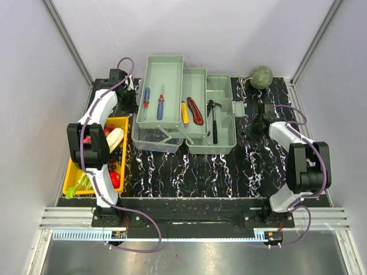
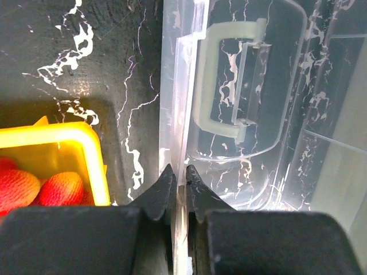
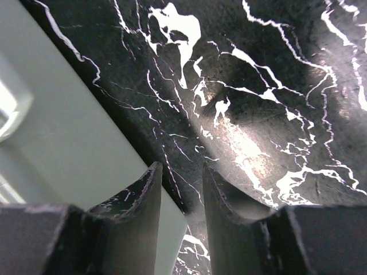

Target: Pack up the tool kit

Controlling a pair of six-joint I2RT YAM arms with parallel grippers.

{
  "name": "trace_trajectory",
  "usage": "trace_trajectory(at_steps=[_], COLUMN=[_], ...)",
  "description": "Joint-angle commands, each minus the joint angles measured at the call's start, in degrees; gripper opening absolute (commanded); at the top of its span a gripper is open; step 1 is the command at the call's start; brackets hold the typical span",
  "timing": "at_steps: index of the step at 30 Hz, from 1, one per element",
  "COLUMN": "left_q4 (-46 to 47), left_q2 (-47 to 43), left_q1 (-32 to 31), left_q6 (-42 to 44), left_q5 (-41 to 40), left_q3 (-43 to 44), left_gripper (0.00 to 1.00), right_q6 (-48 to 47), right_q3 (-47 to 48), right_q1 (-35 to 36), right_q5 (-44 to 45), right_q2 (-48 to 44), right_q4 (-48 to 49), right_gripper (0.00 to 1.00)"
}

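The black marbled table [image 1: 229, 172] is carrying everything, and the tool kit [image 1: 226, 129] is sitting open across its middle, toward the back. Its two fold-out trays are standing fanned out to the left in steps, the upper tray [image 1: 172, 69] highest and the middle tray [image 1: 195, 86] below it, so every compartment is lying exposed from above.

The translucent lid [image 2: 275, 86] is lying at the front left of the box, its pale handle [image 2: 206, 86] facing down. To my eye it is waiting to be swung back over once the trays are folded in.

Just beside the lid, on the left, the yellow tray [image 1: 123, 120] of produce is sitting apart from the job.

The left gripper [image 2: 178, 183] is pinching the lid's near rim, jaws pressed together on the thin plastic wall; gripping the edge looks like the way to lift or hinge the lid.

The right gripper [image 3: 182, 169] is hovering low over bare table just beside the box's right wall, fingers spread a little with nothing between them, perhaps getting ready to steady that side.

The hammer [image 1: 213, 120] is lying in the deep base, the red tool [image 1: 195, 110] and yellow tool [image 1: 185, 113] in the middle tray, and two blue-handled screwdrivers [image 1: 160, 106] in the upper tray. With the tools looking stowed, closing up seems to be what is remaining.
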Motion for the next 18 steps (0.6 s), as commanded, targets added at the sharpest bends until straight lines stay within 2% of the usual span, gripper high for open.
trace_trajectory(at_steps=[1, 11, 16, 18], left_q4=[1.57, 0.33, 1.83, 1.75], left_q2=[-7.77, -11.46, -14.36, -14.54], left_q1=[-0.44, -3.51, -9.39, -12.55], left_q6=[-0.45, -0.27, 2.89, 4.56], left_q5=[-2.47, -7.39, -11.78, -17.73], left_q3=[7.02, 11.34, 12.74, 14.14], left_gripper=[0.00, 0.00, 0.00, 0.00], right_q6=[-0.17, -1.14, -0.88, -0.26], right_q3=[1.36, 4.70, 5.24, 4.97], right_q1=[-0.17, 1.76, 4.39, 5.54], right_q5=[-4.21, -10.02, -10.54, -10.28], right_q2=[3.50, 6.32, 6.06, 5.97], right_q4=[1.78, 3.71, 3.80, 3.71], right_gripper=[0.38, 0.37, 0.36, 0.36])
